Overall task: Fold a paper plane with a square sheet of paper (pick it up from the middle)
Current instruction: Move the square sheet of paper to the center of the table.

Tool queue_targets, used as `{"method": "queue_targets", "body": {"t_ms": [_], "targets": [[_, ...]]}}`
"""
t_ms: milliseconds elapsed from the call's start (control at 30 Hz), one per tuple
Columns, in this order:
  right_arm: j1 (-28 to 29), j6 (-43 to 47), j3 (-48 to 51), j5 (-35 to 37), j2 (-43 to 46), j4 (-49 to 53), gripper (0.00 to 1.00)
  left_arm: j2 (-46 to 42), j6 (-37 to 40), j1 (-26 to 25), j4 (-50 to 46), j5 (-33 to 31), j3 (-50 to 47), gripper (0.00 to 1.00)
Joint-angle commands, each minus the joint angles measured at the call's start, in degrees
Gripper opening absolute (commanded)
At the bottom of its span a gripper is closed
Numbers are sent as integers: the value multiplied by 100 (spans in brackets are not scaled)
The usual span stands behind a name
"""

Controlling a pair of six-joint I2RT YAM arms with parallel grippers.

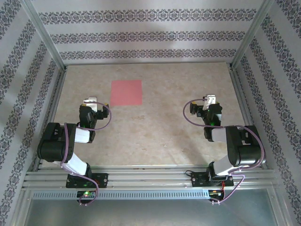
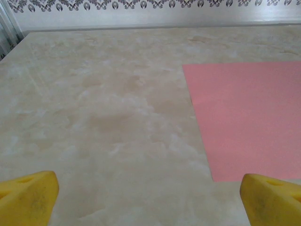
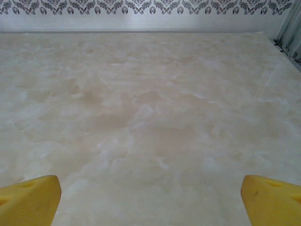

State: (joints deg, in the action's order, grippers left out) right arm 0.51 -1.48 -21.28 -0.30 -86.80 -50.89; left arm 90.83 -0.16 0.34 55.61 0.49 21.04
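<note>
Sheet of paper (image 1: 126, 92) flat, edges free on bare table (image 1: 164, 136) (left hand (image 2: 149, 200), right hand (image 3: 150, 200) both spread)

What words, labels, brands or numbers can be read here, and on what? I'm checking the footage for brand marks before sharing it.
None can be read.
The square sheet of paper is plain pink, unmarked.
The wallpaper has an ornamental pattern only, no letters.
Any marking on the left arm or right arm is too small to tell.
</note>
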Motion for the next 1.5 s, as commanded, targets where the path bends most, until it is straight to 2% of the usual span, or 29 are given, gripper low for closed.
{"method": "queue_targets", "body": {"t_ms": [0, 1200, 1300, 1400, 1467], "targets": [[3, 15, -61, 7, -47, -228, 98, 31, 104, -60, -139, 100, 120, 99], [-7, 20, -47, -65, -23, -261, 98, 41, 6, -57, -51, -162, 87, 99], [19, 78, -207, -171, 490, 447, 98, -94, -33, -58, 184, -248, -73, 99], [65, 70, -446, -24, 1179, 1379, 98, -700, -62, -60, -444, -370, -43, 99], [122, -252, -613, 97, 1587, 1832, 98, -1122, -89, -60, -1024, -492, 106, 99]]}}
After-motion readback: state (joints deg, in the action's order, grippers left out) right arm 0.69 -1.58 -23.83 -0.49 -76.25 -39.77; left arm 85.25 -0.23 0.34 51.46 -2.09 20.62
